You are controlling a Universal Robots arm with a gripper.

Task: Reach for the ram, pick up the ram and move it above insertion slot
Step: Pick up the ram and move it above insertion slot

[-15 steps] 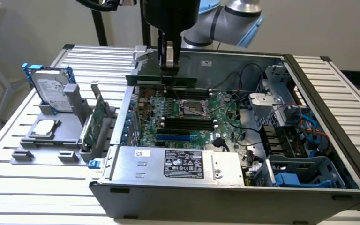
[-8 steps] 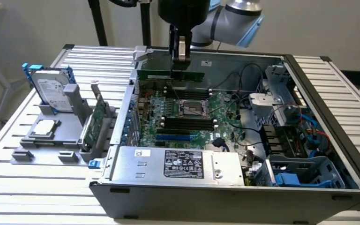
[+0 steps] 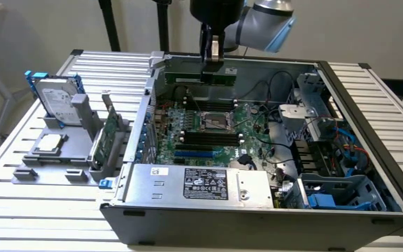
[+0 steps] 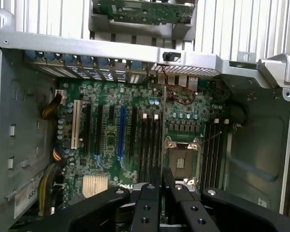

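The gripper hangs over the open case, jaws closed on the ram, a green stick held level by its top edge, high above the motherboard so it clears the slots.

Claw closed above motherboard, memory slots

— Any legible print inside the open computer case?
— A white sticker on the case wall shows the digits "655." The black label on the power supply carries print too small to read.
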